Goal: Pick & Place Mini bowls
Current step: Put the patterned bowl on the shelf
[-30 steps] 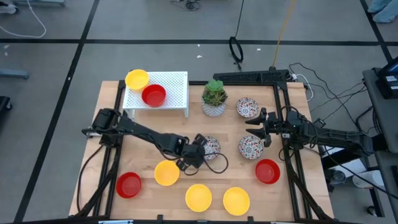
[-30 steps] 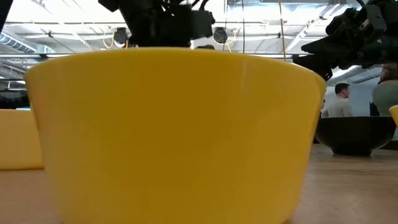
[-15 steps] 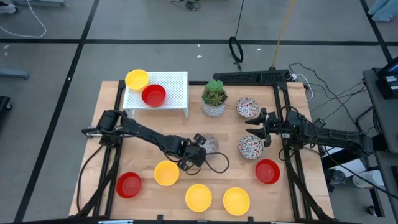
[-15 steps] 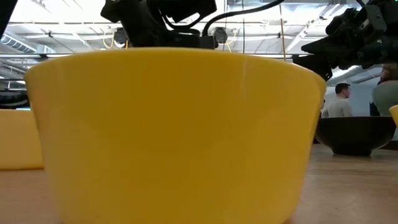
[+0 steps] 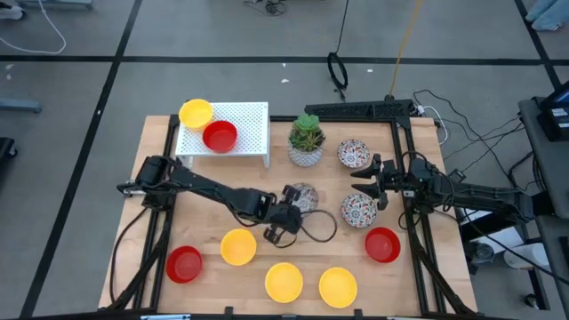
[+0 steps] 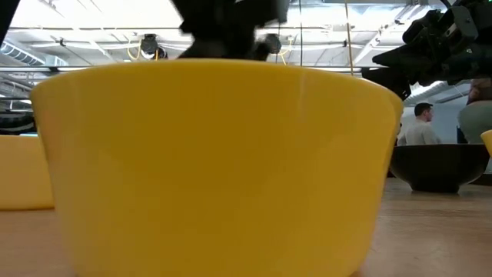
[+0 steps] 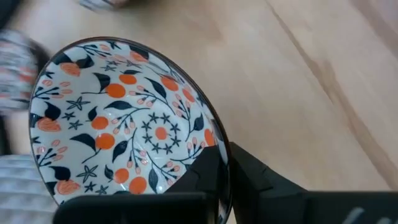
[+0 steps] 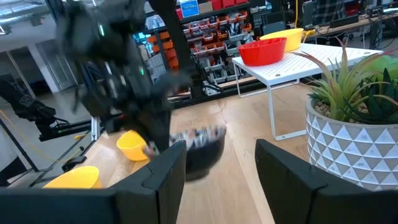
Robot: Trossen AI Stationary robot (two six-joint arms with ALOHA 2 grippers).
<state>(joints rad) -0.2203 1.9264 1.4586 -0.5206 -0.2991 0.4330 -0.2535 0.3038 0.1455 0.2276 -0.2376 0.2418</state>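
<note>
Ten mini bowls are counted in the high view. Four are yellow: one (image 5: 196, 113) on the white rack (image 5: 249, 120) and three on the table (image 5: 418, 276), at (image 5: 238, 247), (image 5: 284, 281) and (image 5: 338, 286). Three are red: one (image 5: 220, 136) on the rack and two on the table, at (image 5: 184, 264) and (image 5: 382, 244). Three are floral, at (image 5: 354, 154), (image 5: 359, 211) and (image 5: 302, 196). One potted plant (image 5: 306, 140) and one rack are also counted.

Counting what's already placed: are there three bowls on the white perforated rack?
No, the high view shows only two on the white perforated rack: a glossy yellow bowl and a plain red bowl.
</note>
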